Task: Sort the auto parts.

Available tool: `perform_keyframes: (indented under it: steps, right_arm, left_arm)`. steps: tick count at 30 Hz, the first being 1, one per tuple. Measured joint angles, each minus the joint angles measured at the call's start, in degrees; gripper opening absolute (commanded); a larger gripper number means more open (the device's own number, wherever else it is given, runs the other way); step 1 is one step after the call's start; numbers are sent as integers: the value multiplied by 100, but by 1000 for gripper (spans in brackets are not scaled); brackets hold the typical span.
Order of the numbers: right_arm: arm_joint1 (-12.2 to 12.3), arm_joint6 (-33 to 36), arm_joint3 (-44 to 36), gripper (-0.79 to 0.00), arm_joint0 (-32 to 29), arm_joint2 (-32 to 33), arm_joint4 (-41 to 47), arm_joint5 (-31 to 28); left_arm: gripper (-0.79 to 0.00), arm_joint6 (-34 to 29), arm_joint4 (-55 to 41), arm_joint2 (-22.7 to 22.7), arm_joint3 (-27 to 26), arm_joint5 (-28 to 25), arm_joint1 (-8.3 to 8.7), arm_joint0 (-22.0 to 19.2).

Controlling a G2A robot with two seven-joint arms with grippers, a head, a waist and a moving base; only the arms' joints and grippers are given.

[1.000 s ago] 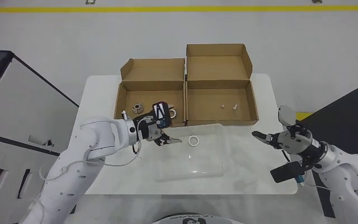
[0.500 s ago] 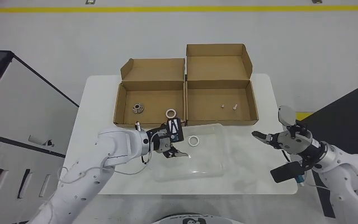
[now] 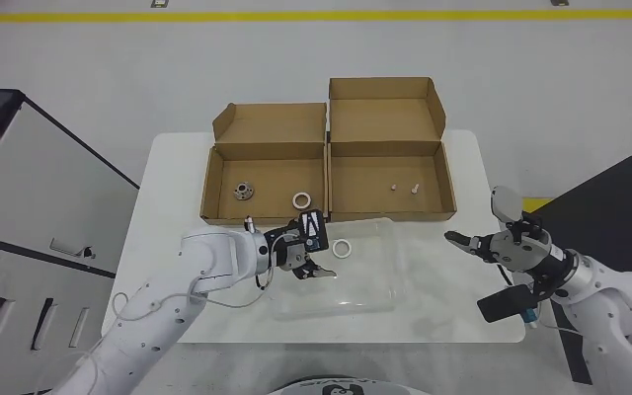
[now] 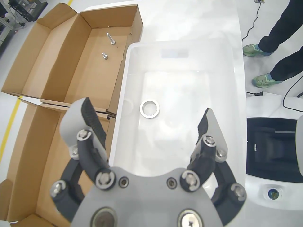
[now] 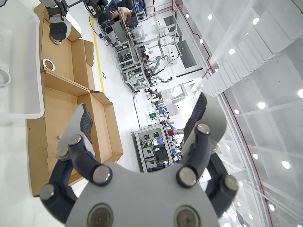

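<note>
A silver ring (image 3: 344,248) (image 4: 149,109) lies in the clear plastic tray (image 3: 375,286) (image 4: 180,42) at the table's middle. My left gripper (image 3: 314,267) (image 4: 146,108) hovers open over the tray's left end, the ring a little to the right of its fingers, untouched. The left cardboard box (image 3: 212,178) holds a dark flange (image 3: 241,190) and a white ring (image 3: 303,200). Two small bolts (image 3: 393,186) (image 4: 110,38) lie in the right cardboard box (image 3: 446,178). My right gripper (image 3: 472,244) (image 5: 142,103) stands open and empty at the table's right edge.
Both boxes sit side by side behind the tray with their lids folded back. Bare white table (image 3: 178,296) lies left of and in front of the tray. A person's legs (image 4: 281,31) stand on the floor at the table's front side.
My left gripper has moved right and toward the table's front, from the left box's front wall to above the tray's left end. The right arm has stayed still.
</note>
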Motion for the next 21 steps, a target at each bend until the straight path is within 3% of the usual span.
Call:
perform_keyframes:
  steps: [15,18,21]
  right_arm:
    - [0,0,0,0,0,0,0,0]
    - [0,0,0,0,0,0,0,0]
    - [0,0,0,0,0,0,0,0]
  left_arm:
    - [0,-41,25,68,-62,75,-13,-16]
    - [0,-571,-41,305,-161,360,-60,-130]
    - [0,-1506,-423,608,-287,808,-149,-422]
